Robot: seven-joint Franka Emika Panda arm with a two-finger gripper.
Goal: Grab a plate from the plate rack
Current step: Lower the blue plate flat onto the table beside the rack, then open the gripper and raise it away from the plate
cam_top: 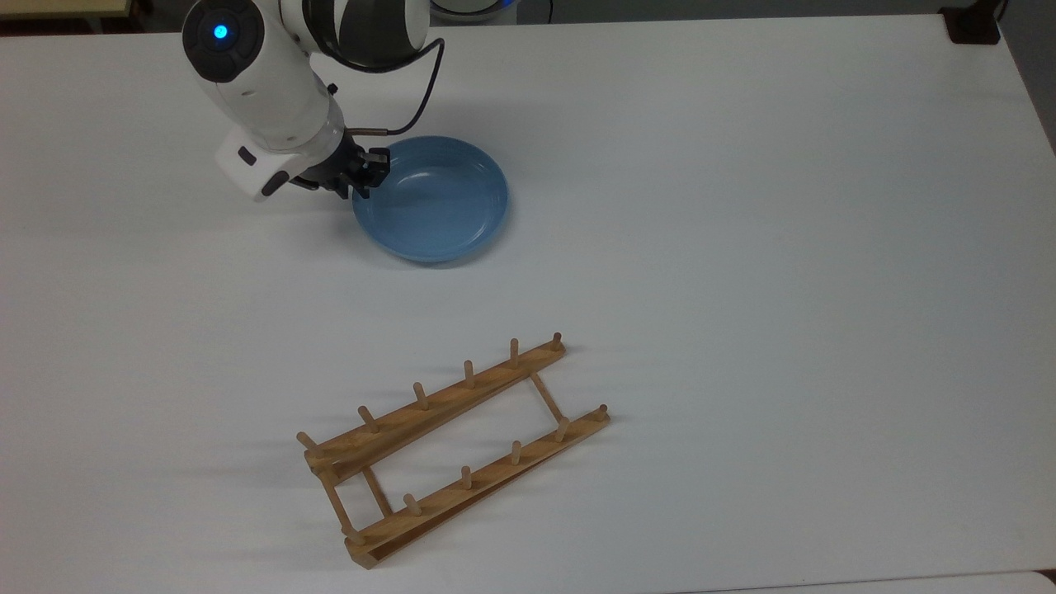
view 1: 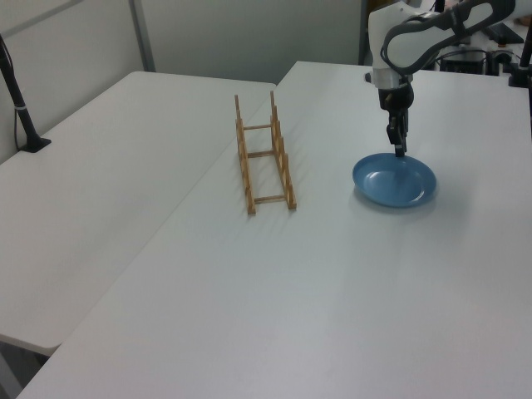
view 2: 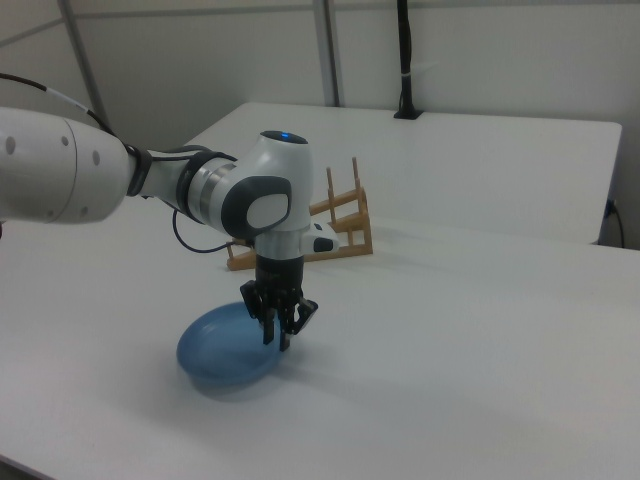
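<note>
**Item 1: the plate**. Round, shallow, light blue, glossy, with a raised rim. It lay slightly tilted and right way up on the white table, at about 11 o'clock from the table's centre in the top view. It was well apart from the rack and stood in none of its slots.

**Item 2: the plate rack**. Light-brown wood, two pegged rails joined by thin crossbars. It sat at about 7 o'clock from the table's centre in the top view, lying aslant, with nothing between its pegs.

**Item 3: the gripper**. It pointed straight down at the plate's rim, at about 10 o'clock on the plate in the top view. The fingers were opening with the rim loosely between them, one inside the dish and one outside.

**Handling note (judgement).** The plate looked rigid and of moderate weight, likely glazed ceramic or hard plastic, and so slick and liable to chip or crack if dropped. The raised rim was the only workable hold. A pinch at one edge leaves the far side free to sag or swing, so a firm grip and slow movement would suit it.

**Status (judgement).** Removal from the rack appeared done; only fully letting go and withdrawing seemed to be left.
</note>
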